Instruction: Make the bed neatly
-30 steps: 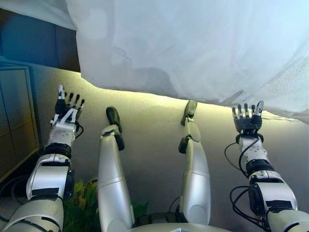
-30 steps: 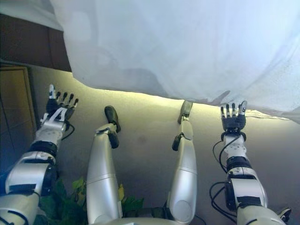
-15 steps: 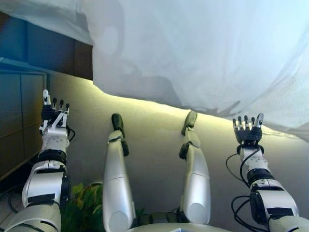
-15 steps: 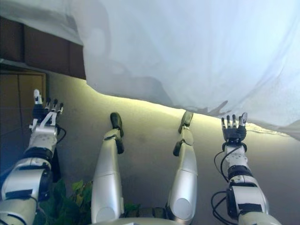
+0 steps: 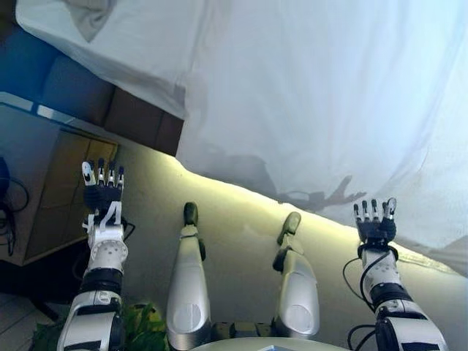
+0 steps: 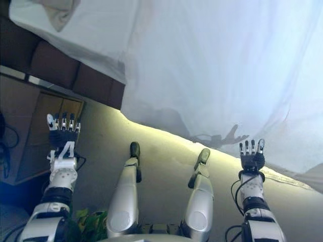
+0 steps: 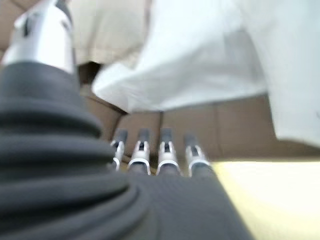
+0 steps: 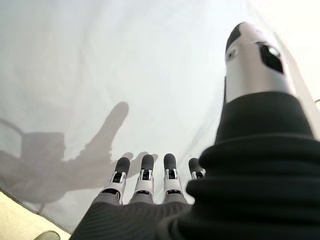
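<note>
A white bed sheet (image 5: 314, 95) hangs over the side of the bed and fills the upper part of both eye views. Its lower hem (image 5: 241, 179) slants down to the right above the pale floor. A beige pillow (image 7: 112, 30) lies at the bed's far left end. My left hand (image 5: 102, 196) is raised with straight fingers, clear of the sheet, in front of the wooden cabinet. My right hand (image 5: 375, 223) is also open with straight fingers, in front of the sheet's hem and holding nothing.
A wooden bedside cabinet (image 5: 51, 190) stands at the left beside the bed base. A green plant (image 5: 139, 329) shows at the bottom left. Pale floor (image 5: 241, 219) lies between me and the bed.
The whole picture has shifted, so the camera has moved and more of the bed's left end shows. Both hands stay open and empty.
</note>
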Robot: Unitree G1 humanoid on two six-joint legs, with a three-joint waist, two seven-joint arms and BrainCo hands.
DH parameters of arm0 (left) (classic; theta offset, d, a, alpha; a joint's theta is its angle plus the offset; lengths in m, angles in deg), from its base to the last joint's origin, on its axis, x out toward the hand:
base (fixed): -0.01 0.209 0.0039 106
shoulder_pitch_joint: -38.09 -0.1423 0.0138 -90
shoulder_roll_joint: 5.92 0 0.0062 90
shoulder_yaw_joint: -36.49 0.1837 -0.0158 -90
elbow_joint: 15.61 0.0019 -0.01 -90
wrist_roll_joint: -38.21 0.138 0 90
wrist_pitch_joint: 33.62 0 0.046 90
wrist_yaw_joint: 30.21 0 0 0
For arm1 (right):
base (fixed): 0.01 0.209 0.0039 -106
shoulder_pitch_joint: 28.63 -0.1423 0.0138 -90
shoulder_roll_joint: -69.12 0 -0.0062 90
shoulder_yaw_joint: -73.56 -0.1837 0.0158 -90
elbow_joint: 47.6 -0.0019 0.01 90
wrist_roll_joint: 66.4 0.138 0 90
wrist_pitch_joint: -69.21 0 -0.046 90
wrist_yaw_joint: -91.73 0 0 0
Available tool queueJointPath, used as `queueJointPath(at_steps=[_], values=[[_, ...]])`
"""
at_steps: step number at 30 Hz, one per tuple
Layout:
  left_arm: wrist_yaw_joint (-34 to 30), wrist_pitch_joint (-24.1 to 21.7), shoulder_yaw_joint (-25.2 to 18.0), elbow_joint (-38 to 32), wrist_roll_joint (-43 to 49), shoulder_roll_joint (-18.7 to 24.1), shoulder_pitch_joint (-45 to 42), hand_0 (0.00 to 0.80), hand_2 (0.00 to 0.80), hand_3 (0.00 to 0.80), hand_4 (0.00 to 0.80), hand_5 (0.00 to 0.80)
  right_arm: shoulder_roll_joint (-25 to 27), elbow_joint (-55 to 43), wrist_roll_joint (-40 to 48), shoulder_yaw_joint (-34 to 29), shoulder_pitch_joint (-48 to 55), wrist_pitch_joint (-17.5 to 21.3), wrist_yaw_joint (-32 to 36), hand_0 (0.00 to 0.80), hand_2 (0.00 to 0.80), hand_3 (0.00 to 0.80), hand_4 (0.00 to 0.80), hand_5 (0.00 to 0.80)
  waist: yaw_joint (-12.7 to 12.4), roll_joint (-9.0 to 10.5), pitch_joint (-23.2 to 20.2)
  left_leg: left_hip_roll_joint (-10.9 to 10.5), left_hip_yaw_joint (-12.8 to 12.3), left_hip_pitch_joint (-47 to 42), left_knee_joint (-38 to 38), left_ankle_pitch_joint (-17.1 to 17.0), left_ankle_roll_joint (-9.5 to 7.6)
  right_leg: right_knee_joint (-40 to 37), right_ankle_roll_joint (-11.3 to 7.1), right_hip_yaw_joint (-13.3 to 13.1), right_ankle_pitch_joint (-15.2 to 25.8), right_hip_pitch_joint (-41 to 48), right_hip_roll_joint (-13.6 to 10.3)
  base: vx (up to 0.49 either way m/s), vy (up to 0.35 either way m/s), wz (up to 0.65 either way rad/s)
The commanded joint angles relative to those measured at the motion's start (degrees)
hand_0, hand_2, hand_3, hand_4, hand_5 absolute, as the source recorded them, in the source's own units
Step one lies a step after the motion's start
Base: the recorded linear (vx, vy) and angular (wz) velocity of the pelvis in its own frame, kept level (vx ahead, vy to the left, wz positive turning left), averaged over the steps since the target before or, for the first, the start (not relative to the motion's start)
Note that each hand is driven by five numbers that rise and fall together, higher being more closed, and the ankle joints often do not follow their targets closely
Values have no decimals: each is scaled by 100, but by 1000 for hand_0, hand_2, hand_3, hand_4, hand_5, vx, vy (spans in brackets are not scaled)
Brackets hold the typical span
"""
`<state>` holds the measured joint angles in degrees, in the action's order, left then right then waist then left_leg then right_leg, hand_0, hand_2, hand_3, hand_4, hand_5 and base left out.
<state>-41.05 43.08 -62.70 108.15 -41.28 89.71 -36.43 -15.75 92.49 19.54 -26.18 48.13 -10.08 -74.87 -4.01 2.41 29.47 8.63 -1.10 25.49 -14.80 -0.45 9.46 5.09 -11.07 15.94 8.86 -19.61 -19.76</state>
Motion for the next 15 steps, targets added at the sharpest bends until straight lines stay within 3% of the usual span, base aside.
queueJointPath(at_steps=[1, 6, 15], values=[[-418, -204, -391, -303, 287, -73, -109, 0, 0, 0, 0, 0, 11, -273, -188, -431, 425, 45, 243, 0, 0, 0, 0, 0, -100, -21, -346, -85, -158, -124, 368, -316, -204, 102, -117, -60, 127, 199, -148, 51, -118, 7], [-539, 169, -284, -478, 792, -208, -359, 0, 0, 0, 0, 0, -143, -64, -245, -487, 698, -173, 429, 0, 0, 0, 0, 0, -208, 59, -869, -46, -216, -701, 863, -384, -202, -156, -142, 59, 98, 751, -38, 99, -120, 2], [-568, 626, 190, -811, 1727, -294, -1001, 0, 0, 0, 0, 0, -497, -684, -1274, -95, 1328, 111, 413, 0, 0, 0, 0, 0, -256, 74, -1702, -82, -207, -1512, 1477, -555, -234, -388, -178, 163, 14, 1492, 78, 113, -72, 8]])
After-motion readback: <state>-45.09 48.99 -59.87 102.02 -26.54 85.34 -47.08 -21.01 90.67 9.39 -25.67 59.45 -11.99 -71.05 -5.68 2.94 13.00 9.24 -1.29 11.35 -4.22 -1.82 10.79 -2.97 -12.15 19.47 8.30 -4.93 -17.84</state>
